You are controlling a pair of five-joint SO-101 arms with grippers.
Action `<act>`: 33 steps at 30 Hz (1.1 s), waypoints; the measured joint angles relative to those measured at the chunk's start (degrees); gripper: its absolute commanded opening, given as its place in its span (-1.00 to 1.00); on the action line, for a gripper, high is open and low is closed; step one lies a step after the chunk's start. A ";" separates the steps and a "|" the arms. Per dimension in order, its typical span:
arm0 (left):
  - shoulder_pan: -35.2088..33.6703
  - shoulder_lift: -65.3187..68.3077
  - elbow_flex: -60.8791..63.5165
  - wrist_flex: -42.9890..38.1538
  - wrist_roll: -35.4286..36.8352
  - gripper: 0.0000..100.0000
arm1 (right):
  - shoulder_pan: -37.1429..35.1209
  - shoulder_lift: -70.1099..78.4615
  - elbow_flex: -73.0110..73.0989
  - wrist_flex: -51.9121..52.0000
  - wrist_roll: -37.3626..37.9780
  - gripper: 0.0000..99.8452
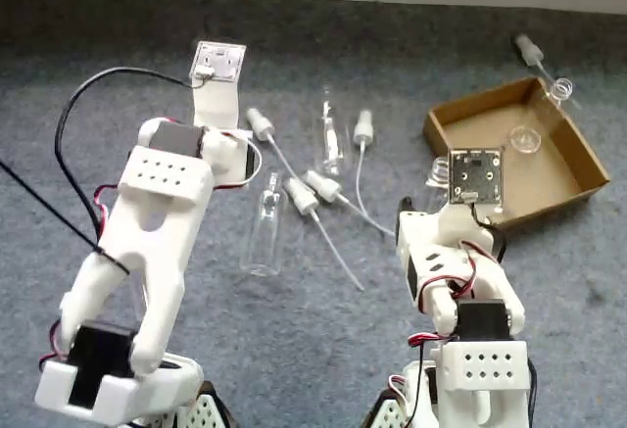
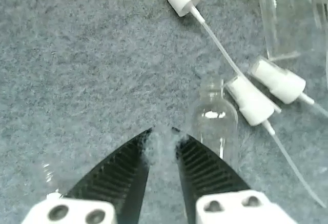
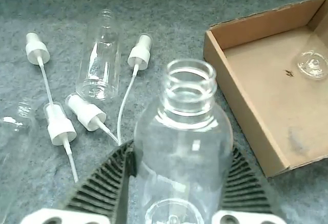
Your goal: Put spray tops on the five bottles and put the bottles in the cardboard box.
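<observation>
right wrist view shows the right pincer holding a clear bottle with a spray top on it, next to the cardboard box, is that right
Not quite. The bottle in the right pincer has no spray top: its threaded neck is open, as the right wrist view shows. It is held next to the cardboard box.

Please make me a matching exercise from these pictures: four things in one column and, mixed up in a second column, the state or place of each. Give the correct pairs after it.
Column one
1. left tool
2. bottle beside the box
3. cardboard box
4. spray tops

Column two
a. lying loose on the carpet
b. shut, gripping nothing
c. clamped in the right tool, neck bare
d. has a clear bottle inside

Pairs: 1-b, 2-c, 3-d, 4-a
</observation>
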 measured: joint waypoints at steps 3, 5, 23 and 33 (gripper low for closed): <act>0.00 8.26 -6.77 -1.41 3.87 -0.71 | 0.00 0.00 0.09 0.00 0.00 -0.72; 0.00 13.27 -11.52 -1.85 6.86 -0.52 | 0.00 0.00 0.09 0.00 0.00 -0.72; -3.69 54.68 -49.41 -4.66 26.90 -0.47 | 0.00 0.00 0.09 0.00 0.00 -0.72; -3.78 61.01 -57.41 -4.66 27.34 -0.70 | 0.00 0.00 0.09 0.00 0.00 -0.72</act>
